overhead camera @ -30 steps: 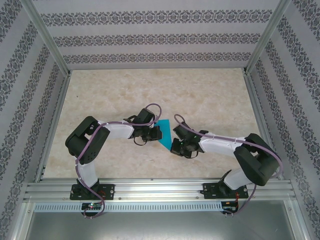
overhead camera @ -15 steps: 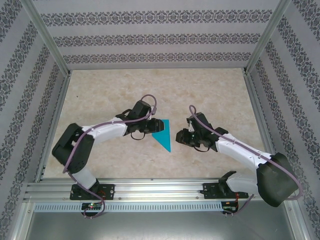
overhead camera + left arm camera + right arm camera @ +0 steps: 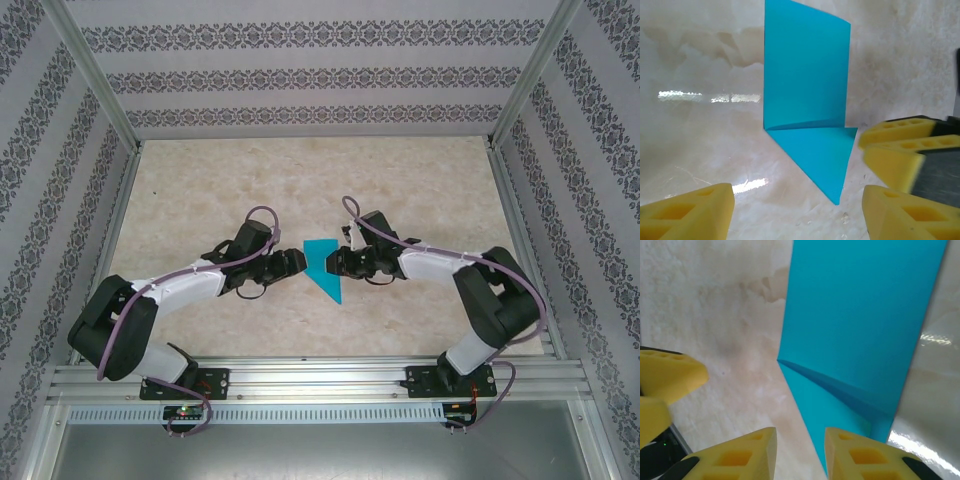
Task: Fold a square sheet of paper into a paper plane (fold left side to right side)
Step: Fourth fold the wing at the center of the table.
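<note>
Marbled beige surface [image 3: 200,190] lies under both my arms, and low over its middle my left claw [image 3: 797,207] stands wide, its yellow pads [image 3: 690,210] far apart and gripping nothing. My right claw [image 3: 800,447] faces it from the other side, jaws narrow with a slit of bare surface between them, also holding nothing. Between the two lies the paper plane [image 3: 324,265], bright teal and half made: a plain rectangular panel on the far part and a creased triangular flap running to a point toward my bases. That point reaches in among the left pads and runs close under one right fingertip [image 3: 865,455], though I cannot tell whether it touches. Patterned walls [image 3: 320,80] close the space in. I judge the earlier creases done and the left-over-right fold in hand. Next I would need my left claw to catch the paper's left edge and carry it across while my right pins the other side.
</note>
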